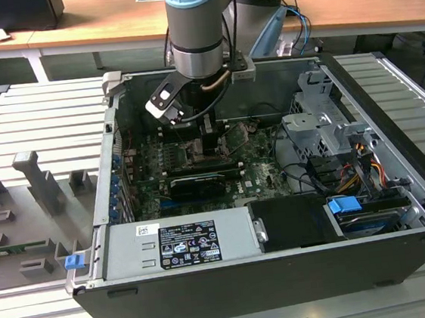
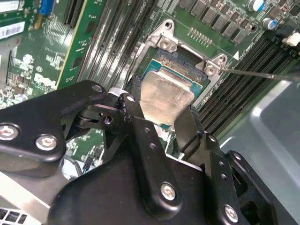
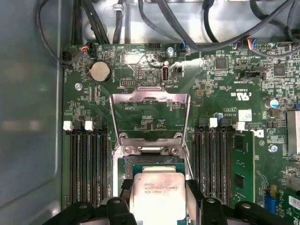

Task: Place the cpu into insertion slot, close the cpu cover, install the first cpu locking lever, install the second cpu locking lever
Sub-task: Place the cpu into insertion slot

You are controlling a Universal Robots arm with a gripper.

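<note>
My gripper (image 1: 211,145) reaches down into the open computer case and is shut on the cpu (image 3: 157,197), a pale silvery square chip pinched at two opposite edges by black fingers (image 3: 125,188). The chip (image 2: 165,96) hangs right at the insertion slot (image 3: 151,164), covering most of its dark square; whether it is seated I cannot tell. The cpu cover (image 3: 150,101), a silvery frame with a big cut-out, stands swung open at the slot's right edge. A thin metal locking lever (image 2: 255,74) sticks out beside the slot (image 2: 180,61).
Long black memory slots (image 3: 86,164) flank the socket on both sides. Cables (image 3: 187,23) run along the board's right edge. A grey power supply (image 1: 179,242) sits at the case front, and a drive cage (image 1: 323,128) stands at the exterior view's right.
</note>
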